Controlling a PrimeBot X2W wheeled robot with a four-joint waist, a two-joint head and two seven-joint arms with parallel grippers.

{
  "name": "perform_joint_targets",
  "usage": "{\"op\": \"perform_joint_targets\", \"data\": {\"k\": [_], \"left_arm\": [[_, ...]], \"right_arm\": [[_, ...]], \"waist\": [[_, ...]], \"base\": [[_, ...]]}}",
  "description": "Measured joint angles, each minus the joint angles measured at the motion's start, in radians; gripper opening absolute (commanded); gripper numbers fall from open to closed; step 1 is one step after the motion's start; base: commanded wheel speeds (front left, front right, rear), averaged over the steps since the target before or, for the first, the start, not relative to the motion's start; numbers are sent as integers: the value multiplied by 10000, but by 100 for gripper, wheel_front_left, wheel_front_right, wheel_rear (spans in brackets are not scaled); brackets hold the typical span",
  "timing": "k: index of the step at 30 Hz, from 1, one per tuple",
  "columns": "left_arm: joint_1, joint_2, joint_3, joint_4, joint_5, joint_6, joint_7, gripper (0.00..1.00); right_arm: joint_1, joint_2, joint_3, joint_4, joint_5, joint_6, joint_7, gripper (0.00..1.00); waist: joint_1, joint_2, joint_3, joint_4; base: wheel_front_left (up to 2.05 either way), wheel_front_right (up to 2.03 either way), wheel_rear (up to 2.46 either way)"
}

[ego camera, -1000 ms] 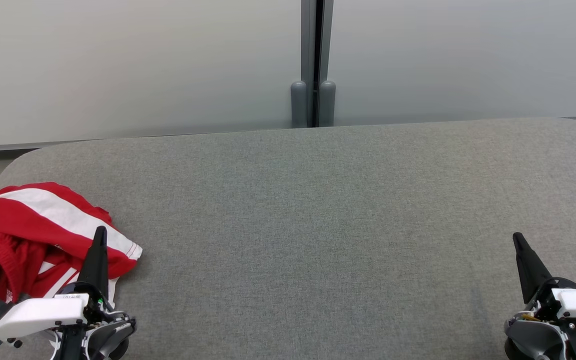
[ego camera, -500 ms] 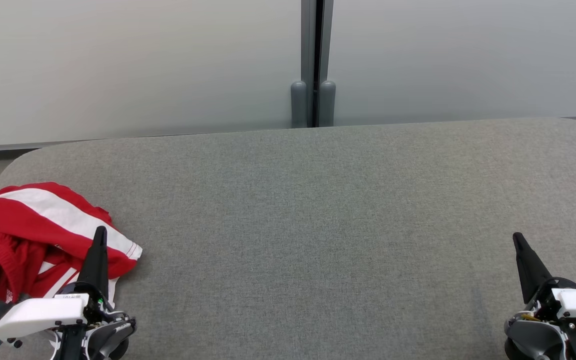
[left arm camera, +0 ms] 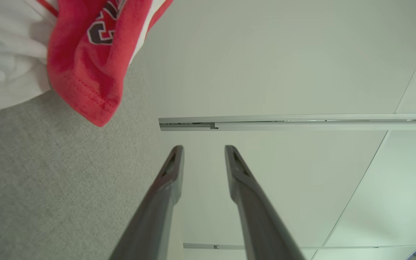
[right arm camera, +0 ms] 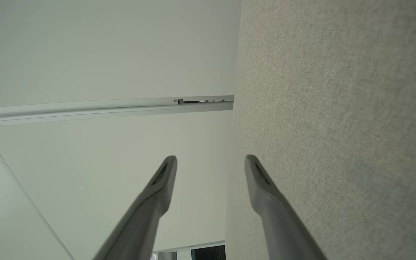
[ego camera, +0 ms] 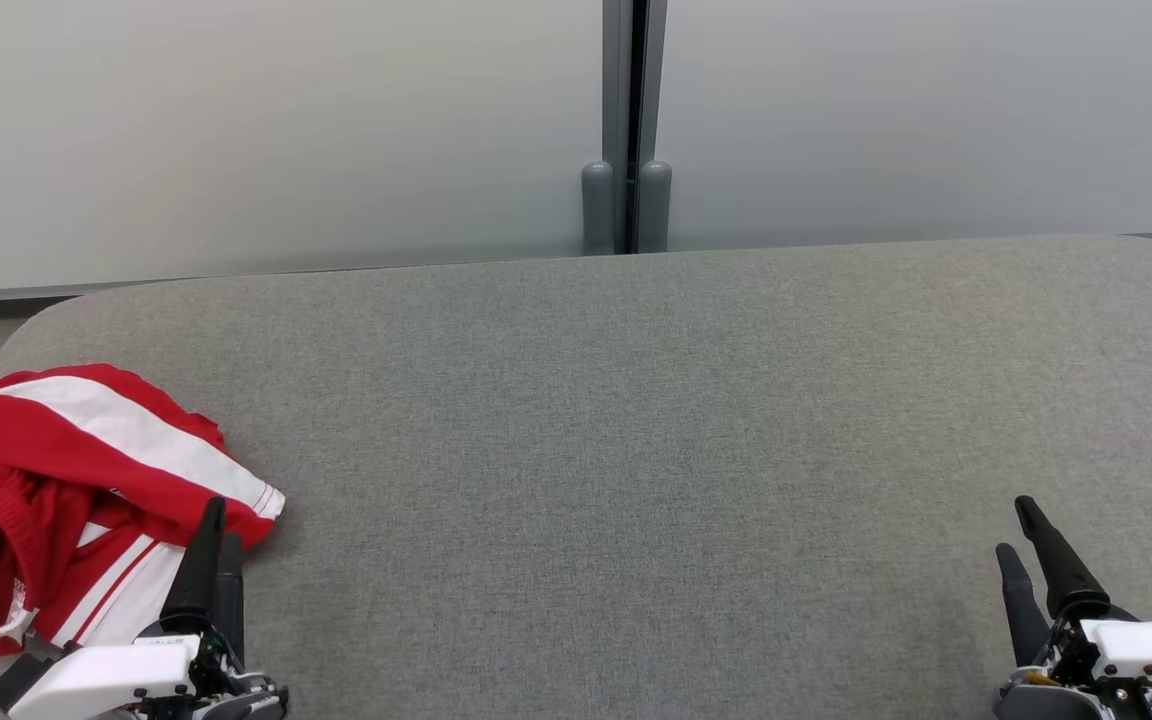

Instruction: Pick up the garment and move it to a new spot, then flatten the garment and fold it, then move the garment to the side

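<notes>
Head view, counter: a grey fabric-covered counter [ego camera: 636, 420] with rounded far corners is seen. It is backed by pale frosted wall panels [ego camera: 286, 130], which are split by a dark vertical post [ego camera: 628, 100].
Head view, garment: a crumpled red jersey with broad white stripes [ego camera: 86, 470] is found at the counter's left edge, towards the near-left corner. It is bunched up, not flattened.
Head view, left end effector: the left end effector [ego camera: 223, 522] is placed at the near edge, at the jersey's right hem. Its two dark fingers are held slightly apart. The cloth is not touched.
Head view, right end effector: the right end effector [ego camera: 1013, 527] is placed by the near-right corner, well apart from the jersey, with its fingers spread and empty.
Left wrist view, left end effector: the left end effector [left arm camera: 204, 148] is shown with its fingers parted and pale wall in the gap.
Left wrist view, garment: the jersey's stitched red hem with dark lettering [left arm camera: 81, 72] is laid on the counter [left arm camera: 49, 180], clear of both fingers.
Right wrist view, right end effector: the right end effector [right arm camera: 211, 159] is shown widely parted and unloaded. The counter [right arm camera: 338, 126] is seen along one side and a metal rail [right arm camera: 103, 106] along the other.
</notes>
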Motion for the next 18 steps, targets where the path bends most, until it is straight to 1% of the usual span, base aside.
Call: {"op": "perform_joint_targets", "data": {"k": [11, 18], "left_arm": [[84, -21, -117, -399, 244, 12, -531, 100], [84, -10, -159, -811, 1220, 12, -886, 100]], "right_arm": [[-36, 8, 593, -435, -25, 0, -522, 100], [-178, -15, 999, -803, -253, 0, -886, 100]], "waist": [[0, 0, 2, 48], [0, 0, 2, 77]], "base": [[0, 0, 0], [0, 0, 0]]}}
